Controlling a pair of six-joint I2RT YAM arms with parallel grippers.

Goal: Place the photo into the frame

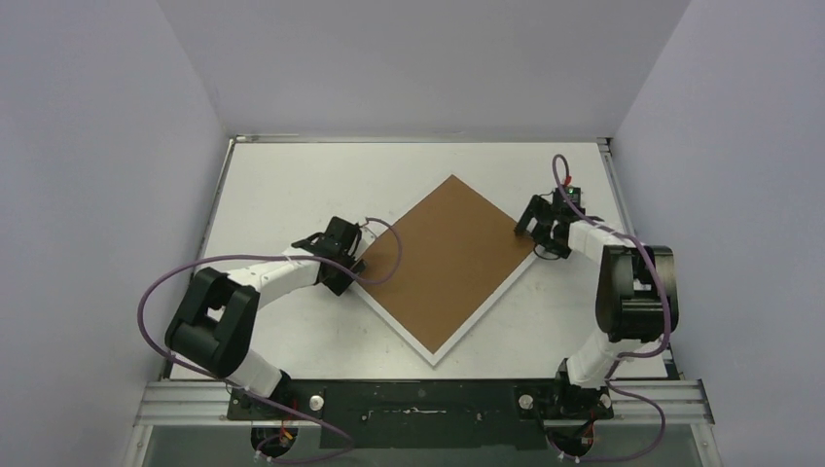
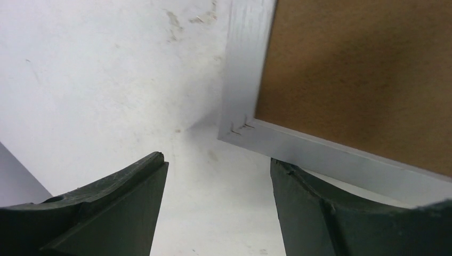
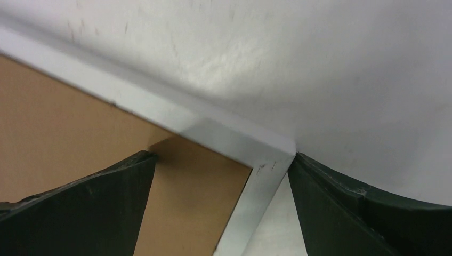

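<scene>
The frame (image 2: 242, 69) has a white border; the backing board (image 1: 449, 258) is plain brown; the tabletop (image 1: 292, 185) is white with faint grey scuffs; left pincer (image 2: 216, 176) and right pincer (image 3: 221, 170) are dull black.

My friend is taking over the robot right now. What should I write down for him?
Left gripper: open, holding nothing, at the left corner of the frame.
Right gripper: open, straddling the frame's right corner.
The frame lies flat, turned like a diamond, with the brown backing board filling it.
Photo: not in sight; it may be under the board, cannot tell.
Done: board sits in the frame.
Left: check that the photo is inside.
</scene>
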